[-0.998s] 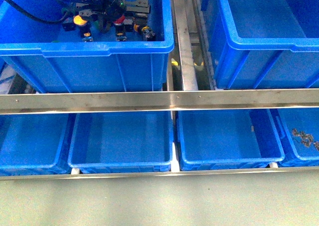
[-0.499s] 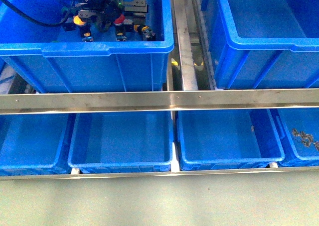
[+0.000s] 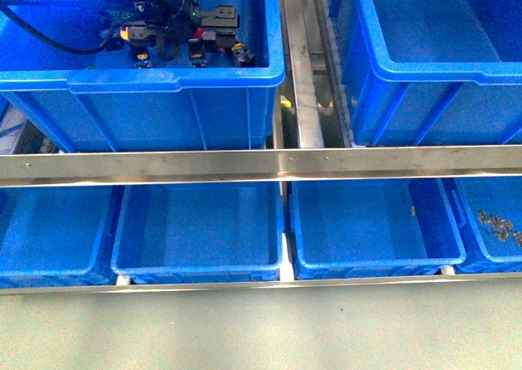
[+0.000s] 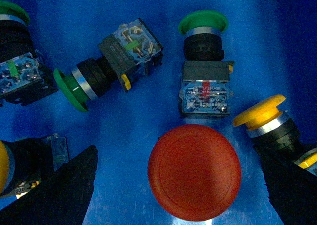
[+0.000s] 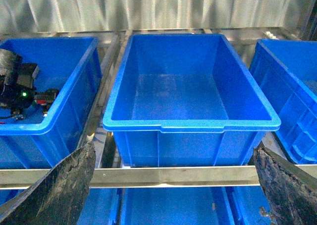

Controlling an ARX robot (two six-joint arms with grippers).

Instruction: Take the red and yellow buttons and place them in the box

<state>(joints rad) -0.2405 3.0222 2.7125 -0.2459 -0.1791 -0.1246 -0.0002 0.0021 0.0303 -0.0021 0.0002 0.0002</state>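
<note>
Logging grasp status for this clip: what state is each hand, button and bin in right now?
left hand: open, straddling the red button
red button: cap towards the camera, not gripped
yellow button: on its side
nearest green button: on its side
right hand: open, empty
blue bin before right hand: empty

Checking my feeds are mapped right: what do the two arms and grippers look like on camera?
The left arm is black hardware with a small green light and a thick black cable. The left gripper has smooth matte black fingers. The right gripper has dark fingers with a rough, scuffed grey surface.
</note>
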